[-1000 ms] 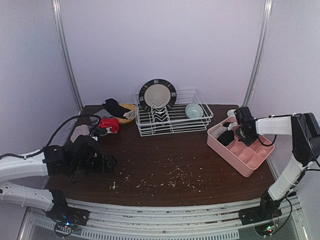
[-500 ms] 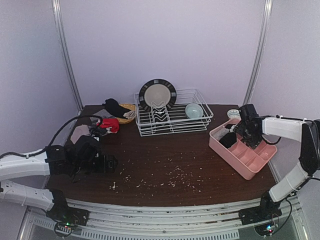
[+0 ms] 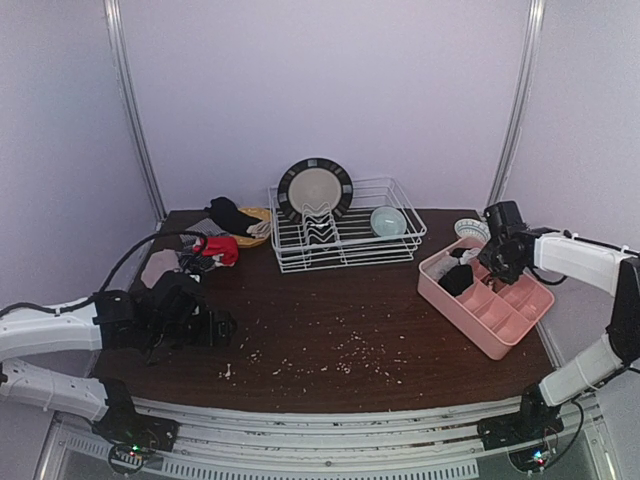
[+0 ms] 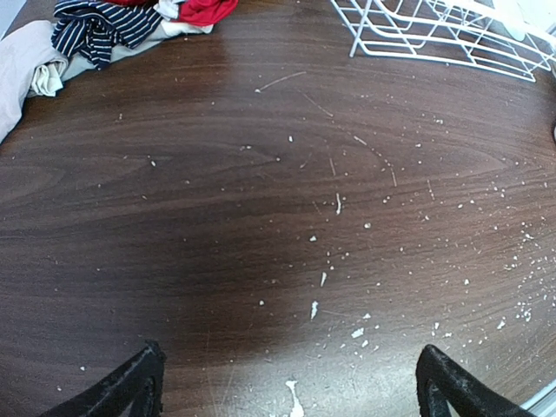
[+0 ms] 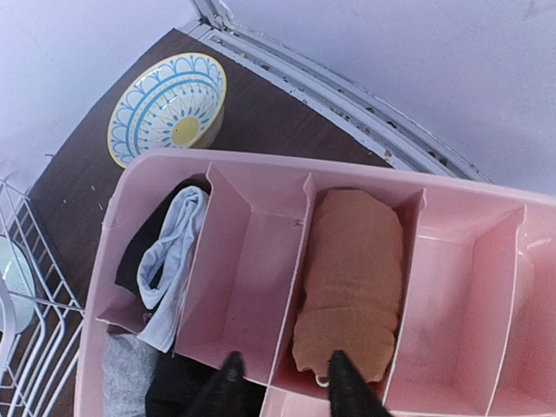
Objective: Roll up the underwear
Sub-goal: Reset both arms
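Observation:
A rolled brown underwear [image 5: 347, 282] lies in one compartment of the pink tray [image 5: 261, 178]. A pale blue garment [image 5: 169, 252] on a black one fills the compartment two to its left. My right gripper [image 5: 281, 375] hovers open and empty over the tray's near dividers; it also shows in the top view [image 3: 497, 252]. Loose underwear lies in a pile [image 3: 205, 255] at the back left, with a red piece [image 4: 206, 9], a striped navy piece [image 4: 95, 26] and a beige piece [image 4: 22, 65]. My left gripper [image 4: 291, 391] is wide open and empty, low over bare table in front of the pile.
A white wire dish rack [image 3: 345, 235] with a plate and a small bowl stands at the back middle. A black garment [image 3: 232, 213] lies on a yellow dish behind the pile. A blue-patterned bowl [image 5: 169, 109] sits behind the tray. Crumbs dot the table [image 4: 261, 217].
My right gripper has moved only a little and is still over the tray's compartments. The left arm has barely moved.

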You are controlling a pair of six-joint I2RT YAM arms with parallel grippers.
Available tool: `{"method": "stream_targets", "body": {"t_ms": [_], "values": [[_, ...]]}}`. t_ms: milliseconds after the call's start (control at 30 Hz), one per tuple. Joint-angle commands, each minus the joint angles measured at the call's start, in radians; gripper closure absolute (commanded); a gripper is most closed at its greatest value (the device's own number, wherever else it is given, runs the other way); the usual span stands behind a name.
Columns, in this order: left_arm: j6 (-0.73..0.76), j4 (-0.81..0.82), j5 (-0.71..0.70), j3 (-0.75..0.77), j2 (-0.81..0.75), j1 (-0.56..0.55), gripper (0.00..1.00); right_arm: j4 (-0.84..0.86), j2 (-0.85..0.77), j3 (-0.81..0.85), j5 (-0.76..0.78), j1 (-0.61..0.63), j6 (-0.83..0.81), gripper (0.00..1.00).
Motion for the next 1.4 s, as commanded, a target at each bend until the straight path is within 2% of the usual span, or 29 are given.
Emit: {"method": "stream_targets", "body": {"t_ms": [0,133,200,300,433,500,533,600,667,767,833,867,933,1000,1067,1133,1167,1200,1300,1367], "values": [[0.012,0.023,0.005,0.011,-0.012,-0.001,0.02,0.020,0.083,0.042,0.019,-0.014,-0.066,0.77],[0.017,0.004,-0.004,0.005,-0.041,-0.001,0.02,0.075,0.084,0.008,-0.042,-0.013,-0.087,0.82],[0.030,-0.004,-0.019,0.005,-0.054,-0.001,0.02,0.150,0.016,-0.041,-0.100,-0.004,-0.117,0.76],[0.071,-0.013,-0.049,0.020,-0.063,0.000,0.02,0.232,-0.130,-0.113,-0.131,0.046,-0.183,0.49],[0.142,-0.012,-0.051,0.055,-0.070,0.046,0.02,0.228,-0.304,-0.123,-0.122,0.167,-0.293,0.19],[0.150,-0.015,-0.020,0.073,-0.075,0.109,0.02,0.223,-0.376,-0.125,-0.035,0.316,-0.375,0.04],[0.134,-0.009,0.009,0.076,-0.078,0.146,0.02,0.229,-0.408,-0.130,0.032,0.386,-0.418,0.00],[0.092,0.024,0.118,0.073,-0.089,0.241,0.02,0.259,-0.452,-0.152,0.181,0.523,-0.476,0.00],[0.073,0.023,0.139,0.093,-0.106,0.315,0.02,0.336,-0.480,-0.199,0.356,0.627,-0.463,0.00],[0.145,0.014,-0.046,0.145,-0.120,0.316,0.02,0.524,-0.520,-0.298,0.473,0.670,-0.424,0.00],[0.203,0.106,-0.171,0.112,-0.130,0.316,0.02,0.611,-0.530,-0.351,0.499,0.669,-0.458,0.00],[0.249,0.140,-0.224,0.093,-0.133,0.315,0.02,0.620,-0.530,-0.361,0.490,0.670,-0.518,0.00],[0.404,0.235,-0.287,0.019,-0.141,0.316,0.02,0.557,-0.524,-0.348,0.525,0.669,-0.532,0.00],[0.477,0.314,-0.351,-0.057,-0.143,0.317,0.02,0.618,-0.519,-0.394,0.602,0.668,-0.636,0.00],[0.549,0.481,-0.446,-0.152,-0.127,0.327,0.02,0.833,-0.515,-0.512,0.606,0.640,-0.853,0.00],[0.522,0.519,-0.449,-0.160,-0.112,0.389,0.02,1.050,-0.518,-0.645,0.586,0.586,-0.937,0.00],[0.629,0.732,-0.351,-0.199,-0.056,0.453,0.02,1.046,-0.523,-0.691,0.517,0.448,-0.923,0.00],[0.652,0.772,-0.336,-0.189,-0.025,0.472,0.02,1.079,-0.518,-0.711,0.497,0.403,-0.922,0.00],[0.599,0.655,-0.218,-0.098,0.066,0.567,0.02,1.083,-0.431,-0.723,0.370,0.263,-0.817,0.00],[0.746,0.819,-0.163,-0.140,0.087,0.592,0.02,1.211,-0.308,-0.746,0.361,0.216,-0.800,0.00]]}}
